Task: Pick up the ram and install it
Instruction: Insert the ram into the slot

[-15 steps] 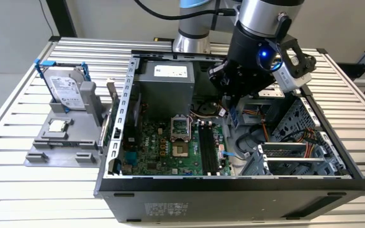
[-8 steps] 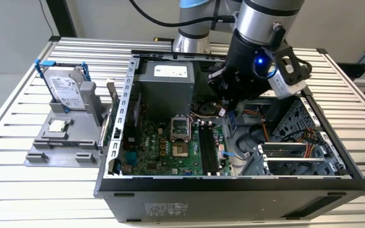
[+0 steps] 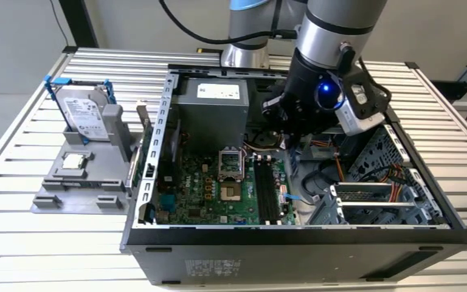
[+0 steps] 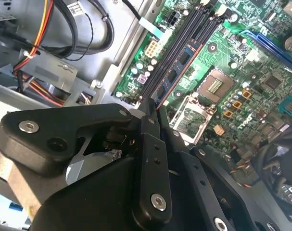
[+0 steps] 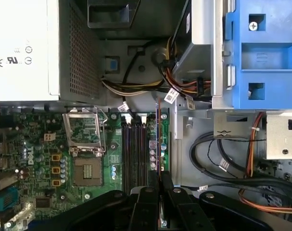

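I have the fingers (image 4: pixel 149 126) pinched tight on one end of the ram (image 4: pixel 177 72), with a clear gap between them and the motherboard. In the second wrist view the ram stands on its long edge and runs out from the gripper (image 4: pixel 151 109) along the black memory slots (image 4: pixel 184 36). It lines up with them, but it is still above them. In the first wrist view I see it as a thin edge (image 5: pixel 158 139) just beside the slots, on the side away from the open processor socket (image 5: pixel 85 139). In the exterior view the arm reaches down into the open computer case (image 3: pixel 298 234), over the green motherboard (image 3: pixel 209 188). The case lies on the slatted table (image 3: pixel 39 243). A hard drive (image 3: pixel 83 112) stands in a grey holder, well apart on the exterior view's left.
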